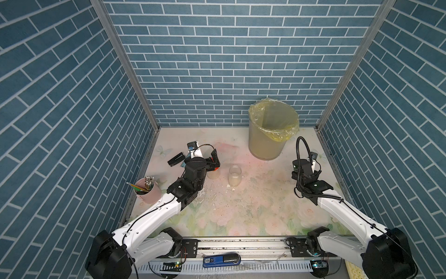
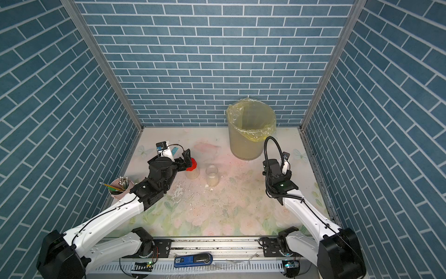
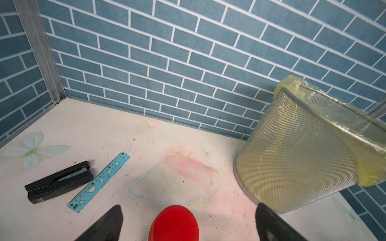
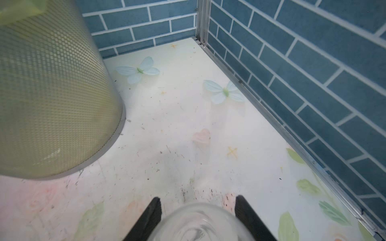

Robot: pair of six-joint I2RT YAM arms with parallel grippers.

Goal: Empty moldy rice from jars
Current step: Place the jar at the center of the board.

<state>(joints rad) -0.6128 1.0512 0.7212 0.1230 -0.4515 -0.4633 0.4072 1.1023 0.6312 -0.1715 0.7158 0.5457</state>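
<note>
Floral-print tabletop (image 1: 241, 212), boxed in by blue brick-pattern walls. At the back, right of centre: tall metal mesh bin (image 1: 265, 145) lined with a yellow plastic bag, upright.

Left arm reaches to left-centre of the table. The left gripper (image 3: 188, 208) is spread wide, with its black fingers (image 3: 104, 225) flanking a red ribbed screw cap (image 2: 191, 164). There is a gap on both sides and nothing is gripped. The cap sits on a small clear cylindrical jar (image 2: 192, 173), upright on the table, pale fill showing through its wall.

Right arm stands near the right edge, close to the bin. The right gripper (image 4: 198, 198) is closed on a clear round jar (image 4: 200, 225), one finger against each flank. This shows in the right wrist view only; in both top views the wrist hides it. Contents of this jar: cannot tell.

Pink pencil cup (image 1: 147, 190) at the left edge, with pencils inside.

Second clear cylindrical jar (image 1: 235, 171), upright, just right of the red-capped one, free of both grippers. Moldy rice (image 1: 235, 182), pale beige and clumpy, fills its lower part.

Black stapler (image 3: 58, 183) and teal translucent ruler (image 3: 98, 182) lie side by side beyond the left gripper. The pale oval between ruler and bin is part of the tabletop's print.

White flakes (image 1: 228, 186) are scattered near the second jar.
</note>
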